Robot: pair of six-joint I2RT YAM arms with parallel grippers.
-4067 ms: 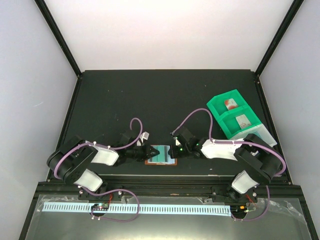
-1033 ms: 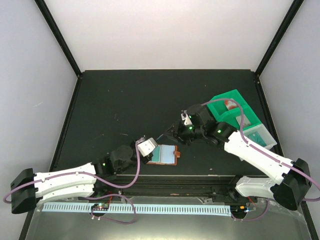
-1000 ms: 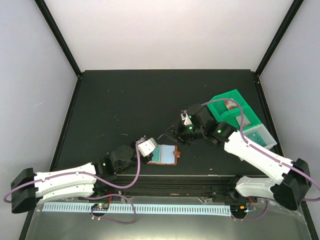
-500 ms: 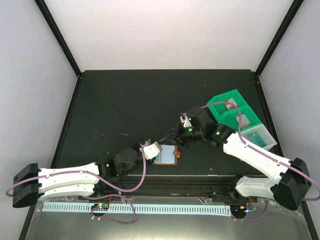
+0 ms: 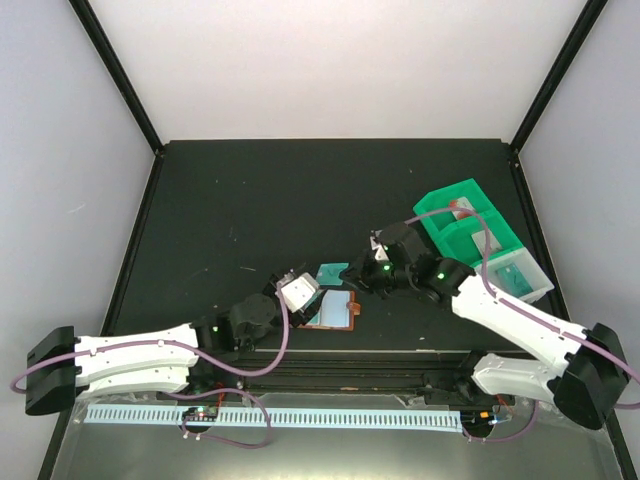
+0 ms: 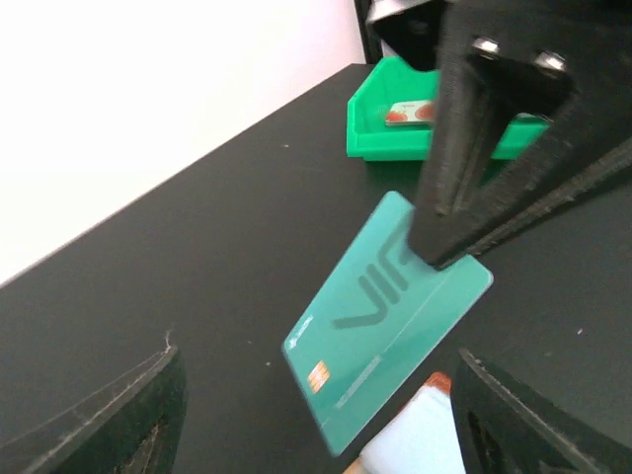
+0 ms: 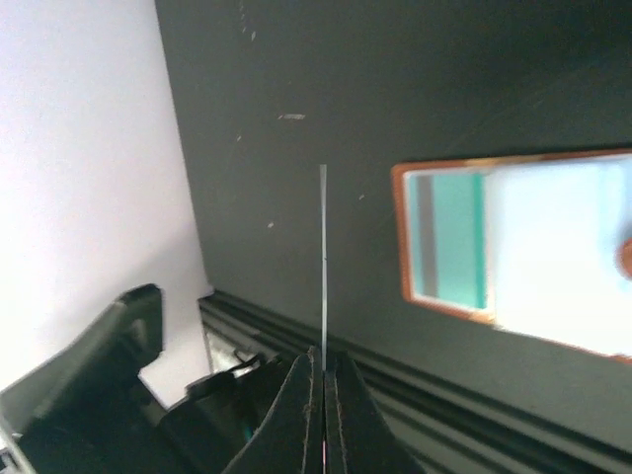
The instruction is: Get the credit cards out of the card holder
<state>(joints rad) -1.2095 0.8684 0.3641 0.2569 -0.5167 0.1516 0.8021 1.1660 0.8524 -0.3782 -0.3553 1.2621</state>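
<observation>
Card (image 6: 385,316) pulled from holder (image 5: 337,311), pinched by right fingers (image 7: 294,397)

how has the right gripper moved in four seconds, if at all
Yes: right gripper moved away from the table's near edge, beyond the card holder, gripping a teal card.

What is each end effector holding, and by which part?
The right end effector pinches a teal credit card by its short end, away from the chip, fully out of the card holder. The left end effector is open, holding nothing.

Left end effector (image 5: 301,285) agape, right end effector (image 7: 323,373) clamped
</observation>
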